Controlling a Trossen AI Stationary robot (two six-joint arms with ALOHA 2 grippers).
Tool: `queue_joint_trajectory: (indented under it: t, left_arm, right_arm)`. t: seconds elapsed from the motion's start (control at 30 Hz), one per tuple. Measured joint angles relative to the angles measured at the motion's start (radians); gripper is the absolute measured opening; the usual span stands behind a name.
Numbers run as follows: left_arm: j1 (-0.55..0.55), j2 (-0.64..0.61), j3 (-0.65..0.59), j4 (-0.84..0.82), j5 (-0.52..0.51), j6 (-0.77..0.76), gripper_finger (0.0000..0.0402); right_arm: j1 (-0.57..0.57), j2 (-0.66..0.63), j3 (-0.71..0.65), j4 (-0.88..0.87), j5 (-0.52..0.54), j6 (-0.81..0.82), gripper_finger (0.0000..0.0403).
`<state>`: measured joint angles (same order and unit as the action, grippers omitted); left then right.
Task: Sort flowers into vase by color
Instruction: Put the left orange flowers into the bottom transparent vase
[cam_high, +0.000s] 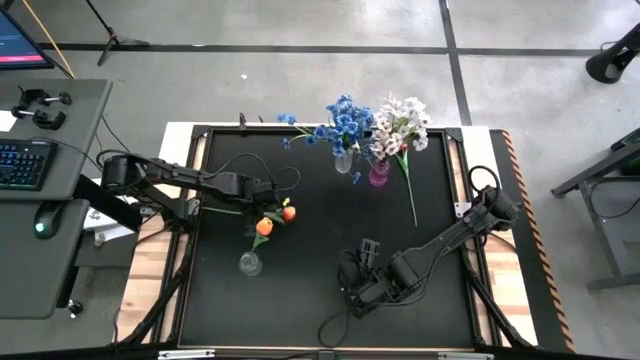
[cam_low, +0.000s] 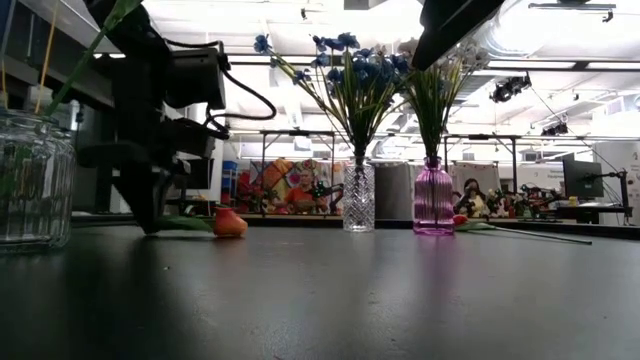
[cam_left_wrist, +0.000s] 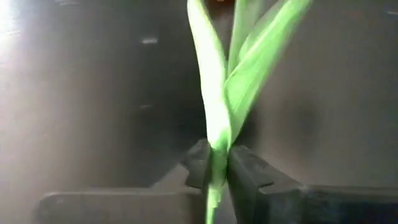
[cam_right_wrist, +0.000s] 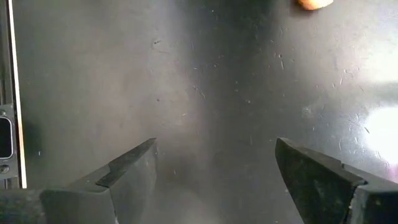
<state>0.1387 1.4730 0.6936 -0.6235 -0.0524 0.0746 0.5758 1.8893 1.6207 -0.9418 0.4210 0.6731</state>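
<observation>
My left gripper (cam_high: 256, 203) is shut on the green stem of an orange tulip (cam_high: 288, 212) that lies on the black table. Its head also shows in the low view (cam_low: 229, 224). A second orange tulip (cam_high: 263, 227) stands in a clear glass jar (cam_high: 250, 263) by its stem. Blue sprays (cam_high: 345, 118) stand in a clear vase (cam_low: 358, 195). White sprays (cam_high: 400, 122) stand in a pink vase (cam_low: 433, 196). One more stem (cam_high: 410, 195) lies on the table beside the pink vase. My right gripper (cam_high: 365, 250) is open and empty over the table's middle. My left gripper pinches the tulip's stem, where the leaves spring from it (cam_left_wrist: 217, 152), between its two fingers. The fingers (cam_low: 150, 212) come from above, pointing down, and lie across the stem. The tulip lies low and about level, its head (cam_low: 229, 224) on the table.
The table has a raised frame (cam_high: 190, 200) round its edges. The two vases stand close together at the far edge. The glass jar stands just on the near side of my left gripper. Bare black table (cam_high: 320, 230) lies between the two grippers.
</observation>
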Motion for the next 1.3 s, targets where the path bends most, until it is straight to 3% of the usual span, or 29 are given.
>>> queue_joint_trajectory:
  t: [0.2, 0.47, 0.67, 0.83, 1.1, 1.17, 1.3]
  left_arm:
    - [0.037, -0.114, -0.001, -0.012, -0.080, -0.093, 0.0008]
    - [0.134, -0.428, -0.001, 0.008, -0.265, -0.311, 0.0003]
    - [0.192, -0.703, 0.000, 0.212, -0.283, -0.493, 0.0001]
    - [0.173, -0.895, 0.001, 0.419, -0.146, -0.585, 0.0001]
    - [0.088, -1.176, 0.002, 0.373, 0.340, -0.560, 0.0001]
    - [0.063, -1.230, 0.002, 0.330, 0.369, -0.568, 0.0001]
    - [0.035, -1.295, -0.013, 0.342, 0.332, -0.541, 0.0001]
  right_arm:
    - [0.000, 0.000, 0.000, 0.001, 0.000, 0.000, 0.0309]
    - [0.000, 0.000, 0.000, 0.005, 0.006, 0.000, 0.0309]
    - [-0.001, 0.000, 0.000, 0.017, 0.035, 0.000, 0.0309]
    - [-0.006, 0.000, 0.000, 0.030, 0.046, 0.000, 0.0309]
    - [-0.007, 0.000, 0.000, 0.034, 0.047, 0.000, 0.0309]
    - [-0.007, 0.000, 0.000, 0.034, 0.047, 0.000, 0.0309]
    - [-0.009, 0.000, 0.000, 0.036, 0.058, 0.002, 0.0309]
